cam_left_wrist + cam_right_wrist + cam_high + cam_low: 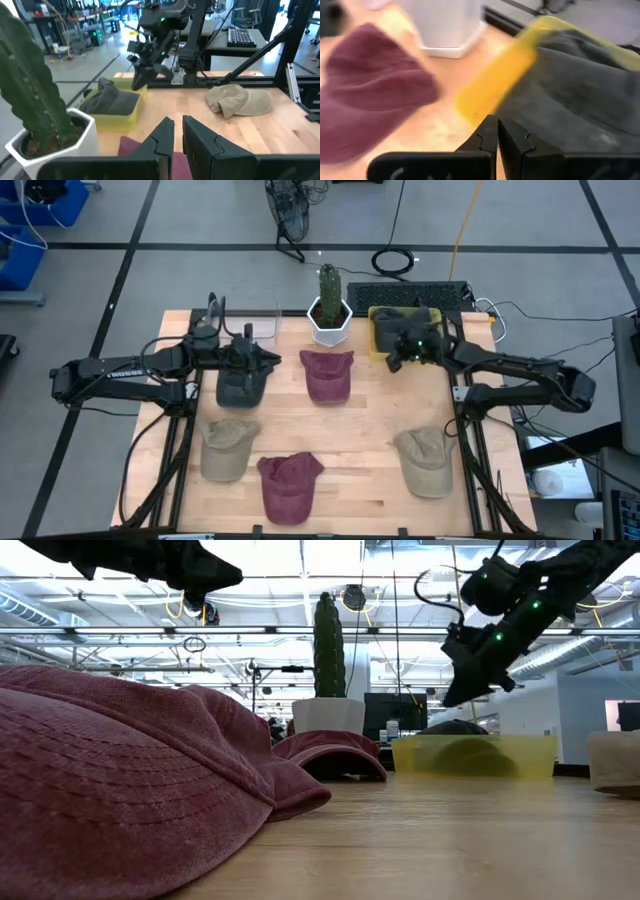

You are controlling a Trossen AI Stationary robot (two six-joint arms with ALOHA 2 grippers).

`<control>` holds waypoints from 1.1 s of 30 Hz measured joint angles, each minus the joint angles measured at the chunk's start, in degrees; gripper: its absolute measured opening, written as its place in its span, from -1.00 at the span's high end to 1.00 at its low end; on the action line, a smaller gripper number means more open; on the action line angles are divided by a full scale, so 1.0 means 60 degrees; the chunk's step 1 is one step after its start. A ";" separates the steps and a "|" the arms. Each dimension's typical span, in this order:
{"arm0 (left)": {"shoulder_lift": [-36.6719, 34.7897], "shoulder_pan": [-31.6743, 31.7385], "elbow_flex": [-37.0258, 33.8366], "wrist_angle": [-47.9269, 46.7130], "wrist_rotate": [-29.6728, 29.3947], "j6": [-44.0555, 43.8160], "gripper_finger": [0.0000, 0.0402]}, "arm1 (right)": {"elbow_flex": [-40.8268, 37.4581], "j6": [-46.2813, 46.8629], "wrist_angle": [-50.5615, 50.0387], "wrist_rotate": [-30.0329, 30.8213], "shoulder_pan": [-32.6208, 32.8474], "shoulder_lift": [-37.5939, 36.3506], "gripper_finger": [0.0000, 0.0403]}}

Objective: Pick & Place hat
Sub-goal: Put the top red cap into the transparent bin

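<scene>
right gripper: right gripper (398, 361) hung over the near-left corner of the yellow bin (388, 330) at the far right of the table (370, 450), fingers clenched together with nothing between them
left gripper: left gripper (272, 361) sat above the dark hat (241, 383) on the far left, jaws nearly together; left wrist view showed only a thin gap and nothing grasped
hat in bin: a dark grey hat (580, 85) lay inside the yellow bin, bunched up, part of it poking above the rim in the low view
hats on table: maroon hat (327, 374) at far centre just near of the cactus pot (329, 322); tan hat (226, 448) near left; second maroon hat (288, 484) near centre; tan hat on the right (424, 460) near right; all lay apart from each other
stage (judged): one hat looked placed; right arm empty above the bin edge, five hats left on the table
risk 1: right fingers were close to the bin wall; a low sideways move could shove or tip the light bin
risk 2: the bunched hat sat high in the bin, so the next one dropped in might slide over the rim
risk 3: the maroon hat lay close to the pot; a sloppy reach there could knock the cactus
risk 4: both arms were near the far centre, so a shared reach could make them clash
</scene>
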 joint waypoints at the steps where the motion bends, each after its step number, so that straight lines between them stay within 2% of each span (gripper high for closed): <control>1: 0.0000 0.0000 0.0000 -0.0072 0.0003 -0.0083 0.77 | -0.0041 0.0000 0.0136 -0.0001 0.0253 0.0000 0.98; 5: 0.0000 0.0000 0.0000 -0.0521 0.0032 -0.0338 0.77 | -0.0777 -0.0066 0.1771 -0.0469 0.1198 0.0000 0.98; 9: 0.0000 -0.0004 0.0000 -0.0842 0.0039 -0.0556 0.77 | -0.1975 -0.0068 0.4181 -0.0572 0.1900 -0.0004 0.98; 13: 0.0000 -0.0113 0.0000 -0.0976 -0.0213 -0.0571 0.77 | -0.3069 -0.0387 0.5983 -0.0807 0.2168 -0.0066 0.98; 22: 0.0000 -0.0236 0.0000 -0.0784 -0.0671 0.0136 0.77 | -0.2799 -0.0604 0.5274 -0.2038 0.2178 -0.1218 0.98; 26: 0.0000 -0.0233 0.0000 -0.0491 -0.0672 0.0338 0.77 | -0.2523 -0.1156 0.4585 -0.1963 0.2270 -0.1304 0.98; 33: 0.0000 -0.0301 0.0000 -0.0844 -0.0682 0.0120 0.77 | -0.1935 -0.2300 0.4713 -0.1705 0.2202 -0.1113 0.98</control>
